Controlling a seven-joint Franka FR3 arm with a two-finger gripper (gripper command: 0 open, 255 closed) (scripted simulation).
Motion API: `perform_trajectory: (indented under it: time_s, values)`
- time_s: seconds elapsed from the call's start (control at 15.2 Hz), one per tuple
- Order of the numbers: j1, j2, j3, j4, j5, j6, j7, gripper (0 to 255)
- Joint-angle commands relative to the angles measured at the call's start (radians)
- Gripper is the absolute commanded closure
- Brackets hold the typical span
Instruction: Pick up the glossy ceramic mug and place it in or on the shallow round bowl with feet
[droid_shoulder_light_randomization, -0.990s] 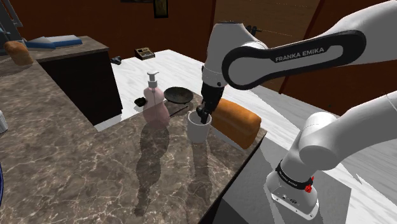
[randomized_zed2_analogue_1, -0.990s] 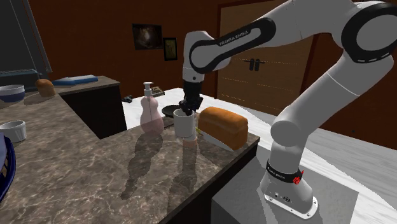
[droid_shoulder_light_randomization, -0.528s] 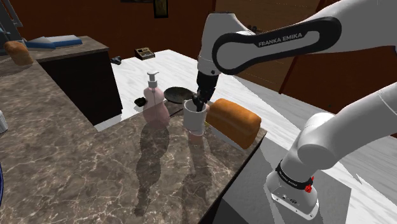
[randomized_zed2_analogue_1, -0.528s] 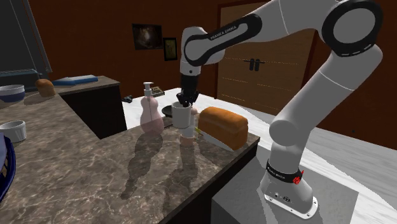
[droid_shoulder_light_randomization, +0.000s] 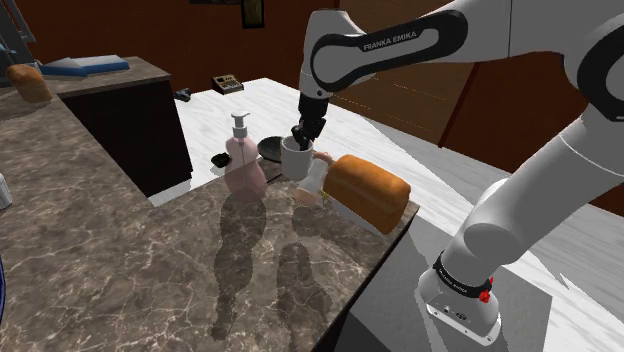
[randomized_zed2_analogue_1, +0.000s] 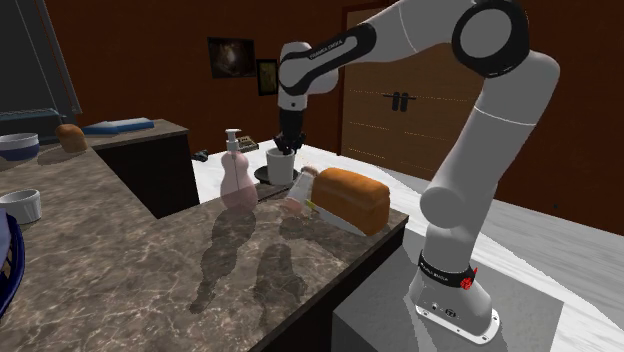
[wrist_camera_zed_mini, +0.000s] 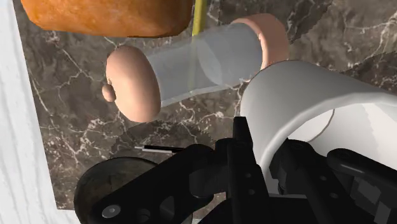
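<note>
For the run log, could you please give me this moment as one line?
phase: carry | hand: shut on mug | mug: held above counter, near bowl | placed: not yet

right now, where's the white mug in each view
Shoulder view: white mug near the centre, held up by the gripper, between the pink soap dispenser and the bread loaf.
Second exterior view: left of centre, just left of the bread loaf.
Wrist view: clasped in the gripper, the bread loaf beyond it.
Shared landmark: the bread loaf.
</note>
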Motion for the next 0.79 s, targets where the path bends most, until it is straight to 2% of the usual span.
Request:
perform_trajectory:
  time_s: [0.0,0.4,0.73]
  values:
    - [-0.018,0.067,-0.017,0.067,-0.018,-0.003,-0.025,255]
    - [-0.056,0.259,-0.054,0.299,-0.055,-0.05,-0.081,255]
    - [-0.08,0.433,-0.079,0.536,-0.078,-0.117,-0.123,255]
